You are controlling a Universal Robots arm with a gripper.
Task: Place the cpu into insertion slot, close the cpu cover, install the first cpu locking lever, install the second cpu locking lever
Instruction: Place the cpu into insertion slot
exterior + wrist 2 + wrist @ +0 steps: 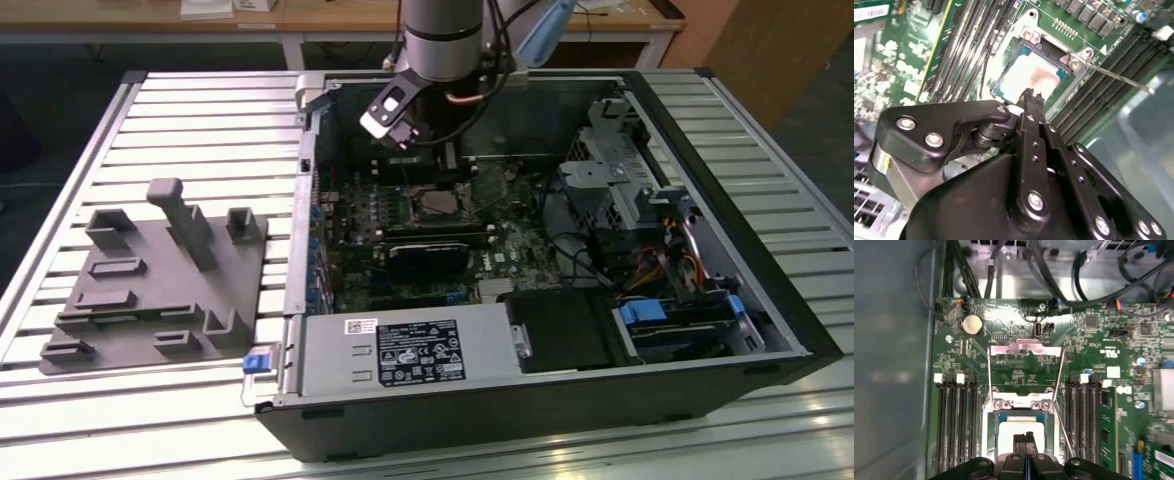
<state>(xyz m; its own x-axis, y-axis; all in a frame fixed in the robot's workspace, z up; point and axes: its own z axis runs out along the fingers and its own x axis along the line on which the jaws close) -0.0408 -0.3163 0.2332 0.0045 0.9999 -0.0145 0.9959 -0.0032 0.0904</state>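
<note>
Silvery-grey on top, the small flat square cpu (1009,424) sits in its socket on the green motherboard (1094,335). The thin silvery metal cpu cover (1025,346), a square frame with an open window, is swung back off the chip. A thin metal locking lever (1119,76) juts free beside the socket. The black gripper (1030,96) hangs over the cpu, fingers pressed together on nothing. In the exterior view a grey plastic fixture block (154,275) lies at nine o'clock from the black computer case (534,410).
</note>
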